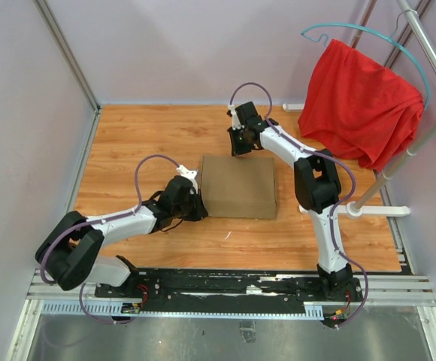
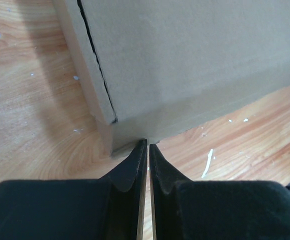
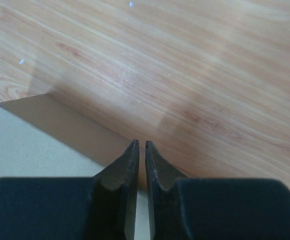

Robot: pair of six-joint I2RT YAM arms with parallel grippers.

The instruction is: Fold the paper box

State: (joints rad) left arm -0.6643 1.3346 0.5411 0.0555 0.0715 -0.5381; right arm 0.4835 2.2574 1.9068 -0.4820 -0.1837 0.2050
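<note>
the paper box (image 1: 239, 186) lay shut and flat in the middle of the wooden table (image 1: 150, 135), between the two arms. all its visible faces were plain brown cardboard. from above it looked close to square, slightly wider from left to right than from front to back, so its long axis seemed to run across the table, though i could not tell for sure. its sides ran nearly parallel to the table's edges, with a slight turn.

the left gripper (image 1: 201, 212) sat low at the box's near left corner. in the left wrist view its fingers (image 2: 135, 165) were clenched almost together, with only a thin slit between them, and the tips met the bottom of the box's (image 2: 195, 60) corner where it stood on the table. whether anything thin was caught in that slit could not be told. a dark seam (image 2: 96, 65) ran down the box's side next to that corner, where one cardboard layer lay over another.

the right gripper (image 1: 238, 150) hung at the far edge of the box, left of the edge's middle. in the right wrist view its fingers (image 3: 127, 170) were likewise drawn in to a narrow gap, poised over the box's (image 3: 70, 125) far wall, and nothing could be seen gripped between them.

a red cloth (image 1: 361, 105) hung on a rack at the far right, well apart from the box.
</note>
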